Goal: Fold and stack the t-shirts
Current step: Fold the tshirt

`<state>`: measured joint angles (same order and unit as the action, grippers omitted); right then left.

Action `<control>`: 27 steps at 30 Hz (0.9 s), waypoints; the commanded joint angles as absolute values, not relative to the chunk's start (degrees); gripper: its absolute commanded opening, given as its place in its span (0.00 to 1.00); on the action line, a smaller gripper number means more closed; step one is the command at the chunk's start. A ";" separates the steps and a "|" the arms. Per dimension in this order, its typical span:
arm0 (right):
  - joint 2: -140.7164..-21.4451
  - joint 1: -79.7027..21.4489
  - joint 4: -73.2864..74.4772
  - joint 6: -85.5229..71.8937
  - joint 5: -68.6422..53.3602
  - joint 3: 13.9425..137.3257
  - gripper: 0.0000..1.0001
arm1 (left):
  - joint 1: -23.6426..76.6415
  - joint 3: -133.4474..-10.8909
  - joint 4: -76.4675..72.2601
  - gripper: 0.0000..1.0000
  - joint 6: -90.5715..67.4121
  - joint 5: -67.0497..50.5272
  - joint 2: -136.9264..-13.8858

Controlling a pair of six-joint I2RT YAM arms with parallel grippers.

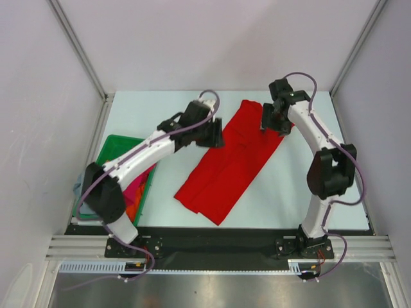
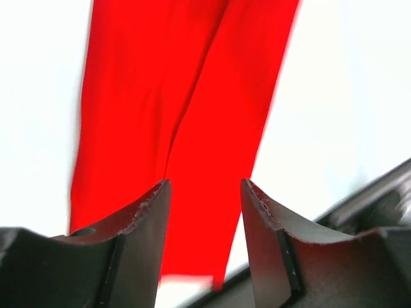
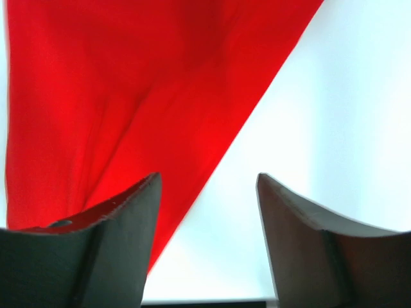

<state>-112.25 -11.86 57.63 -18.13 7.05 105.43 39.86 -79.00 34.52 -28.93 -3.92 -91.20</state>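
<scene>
One red t-shirt [image 1: 228, 168] lies diagonally on the desk [image 1: 154, 112]. I see my left pincer [image 1: 216, 136] spread at its left edge and my right pincer [image 1: 272, 123] spread at its far end, both empty.

Bare surface [image 1: 148, 112] stretches behind and to the right of the red t-shirt [image 1: 225, 173]. The green tray [image 1: 114, 144] blocks the left edge, beneath the left arm [image 1: 148, 151].
</scene>
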 commanded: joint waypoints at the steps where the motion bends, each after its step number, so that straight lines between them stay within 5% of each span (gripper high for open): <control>1: -103.82 -13.97 57.84 -22.31 3.25 96.88 0.66 | 37.53 -89.09 27.25 0.52 -21.89 -7.20 -100.78; 10: -89.30 -15.47 38.42 -35.94 -6.76 70.52 0.57 | 35.95 -112.32 14.44 0.49 -18.28 -16.87 -125.66; 17: -96.76 -17.49 33.58 -33.49 -12.47 69.52 0.49 | 35.16 -119.34 3.26 0.51 -27.05 -20.30 -138.15; 19: -99.31 -18.10 33.75 -32.87 -12.92 70.31 0.33 | 34.89 -122.41 3.34 0.53 -29.61 -20.04 -143.15; 21: -100.28 -18.54 33.23 -32.52 -13.18 70.58 0.28 | 34.28 -129.26 6.76 0.54 -32.60 -19.51 -146.85; 27: -104.32 -20.56 31.56 -30.41 -16.96 69.79 0.28 | 32.26 -137.56 13.80 0.45 -40.87 -18.56 -154.08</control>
